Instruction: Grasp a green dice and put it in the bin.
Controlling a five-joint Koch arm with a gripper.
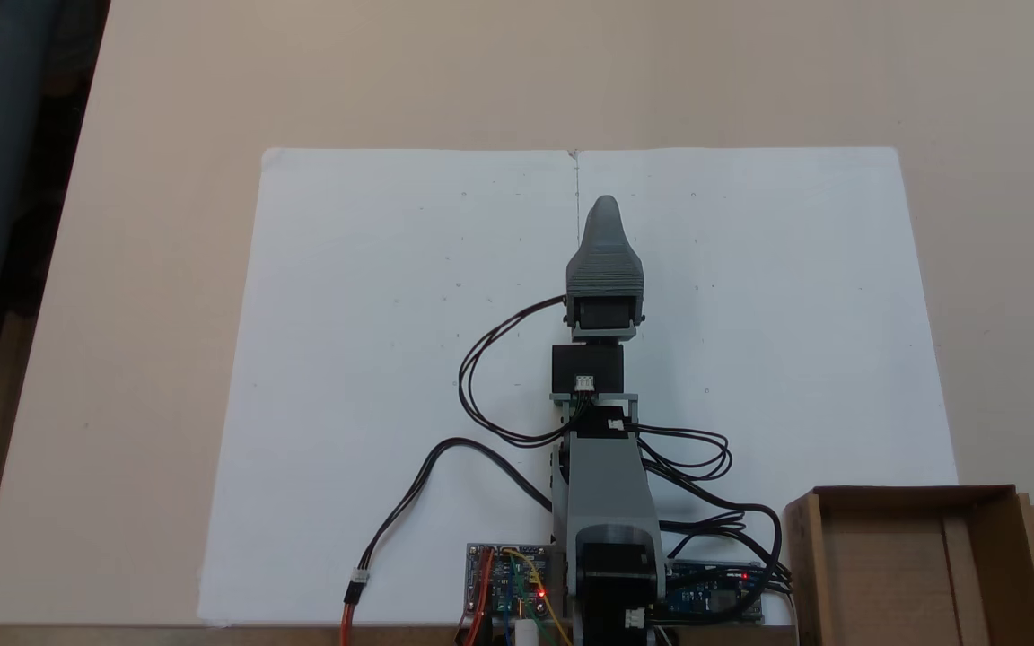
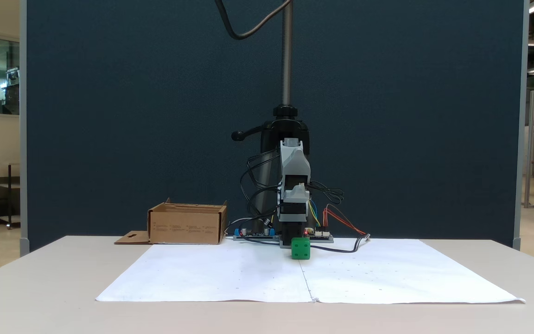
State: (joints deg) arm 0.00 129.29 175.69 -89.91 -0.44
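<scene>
Bright green dice (image 2: pixel 300 248) w/ dark pips (rounded edges); claw (image 1: pixel 605 208) open/closed state unclear.

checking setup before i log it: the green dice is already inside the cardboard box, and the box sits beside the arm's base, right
Not quite. In a fixed view the green dice sits on the white paper in front of the arm, not inside the cardboard box. The box does sit beside the arm's base.
</scene>
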